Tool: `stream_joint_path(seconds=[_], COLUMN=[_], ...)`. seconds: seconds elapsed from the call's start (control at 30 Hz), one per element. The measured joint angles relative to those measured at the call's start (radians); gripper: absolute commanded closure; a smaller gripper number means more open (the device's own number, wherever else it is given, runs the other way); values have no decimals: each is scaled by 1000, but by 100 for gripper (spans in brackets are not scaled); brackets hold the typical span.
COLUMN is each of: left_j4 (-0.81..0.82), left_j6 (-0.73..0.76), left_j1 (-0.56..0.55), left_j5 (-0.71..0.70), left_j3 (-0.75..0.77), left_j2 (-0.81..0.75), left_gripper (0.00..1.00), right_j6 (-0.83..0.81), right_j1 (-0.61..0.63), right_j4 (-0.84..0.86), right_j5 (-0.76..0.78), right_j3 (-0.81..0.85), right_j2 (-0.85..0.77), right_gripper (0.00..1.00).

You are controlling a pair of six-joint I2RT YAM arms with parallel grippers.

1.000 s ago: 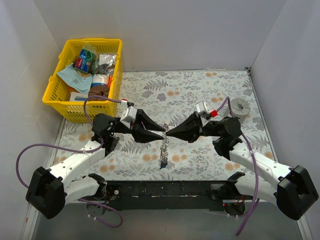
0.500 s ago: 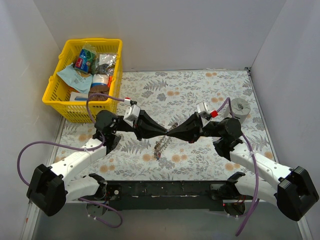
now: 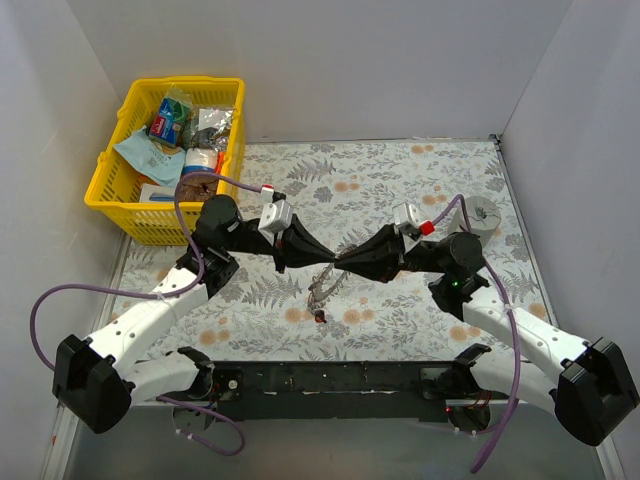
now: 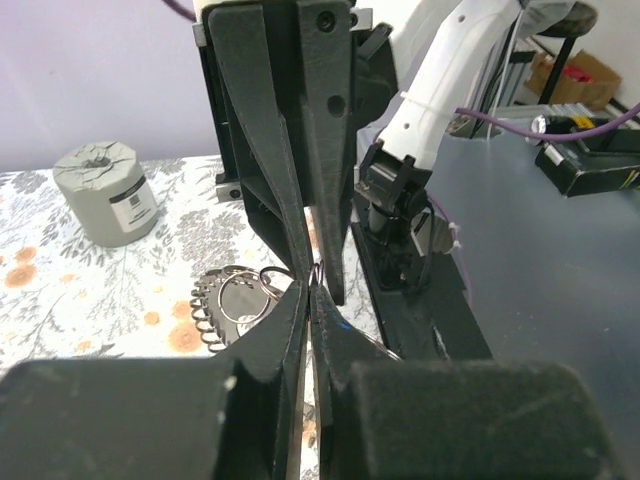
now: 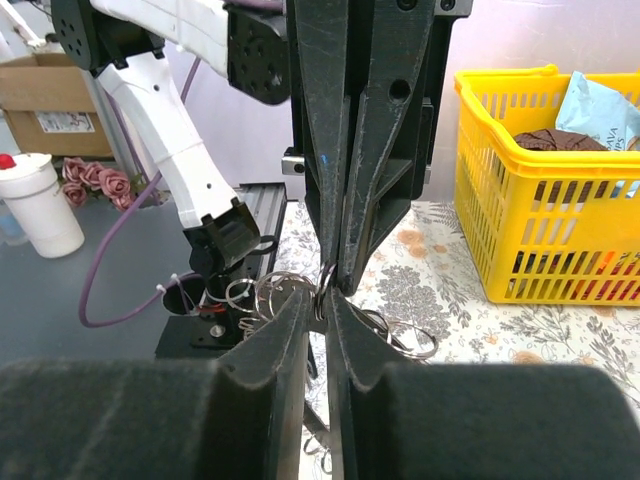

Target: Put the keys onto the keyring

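In the top view my left gripper (image 3: 325, 262) and right gripper (image 3: 345, 264) meet tip to tip above the middle of the mat. Both are shut on the same small wire ring (image 5: 324, 283), which also shows in the left wrist view (image 4: 318, 270). The keyring (image 4: 212, 310), silvery with a beaded rim, hangs just below the tips with further small rings (image 5: 268, 292). From above the bunch (image 3: 322, 285) dangles under the tips, with a red key (image 3: 320, 315) lowest. A blue speck (image 4: 341, 325) shows by my left finger. I cannot make out other keys.
A yellow basket (image 3: 112, 190) full of packets stands at the back left, also in the right wrist view (image 5: 560, 250). A squat grey cylinder (image 3: 484, 214) stands at the right, also in the left wrist view (image 4: 105, 192). White walls close the back and sides.
My left gripper has closed at the right gripper's tips. The bunch, which hung long and straight, has drawn up and swung into a shorter cluster under the tips.
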Motion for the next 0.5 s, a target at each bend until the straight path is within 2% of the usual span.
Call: stream_joint_path(seconds=[0.1,0.27,0.5], left_j4=[-121,-318,-513], left_j6=[73,194,320], left_j1=[2,4,2], left_j5=[-8,-26,-50], left_j3=[48,131,195], left_j2=[3,21,48], left_gripper=[100,100,100], right_j6=[-47,-132,-196], right_j1=[0,0,1], right_j4=[-77,-216,-340], right_j5=[-8,-5,9], right_j3=[29,73,95], right_j2=[-8,-18,-15], right_gripper=[74,74,70])
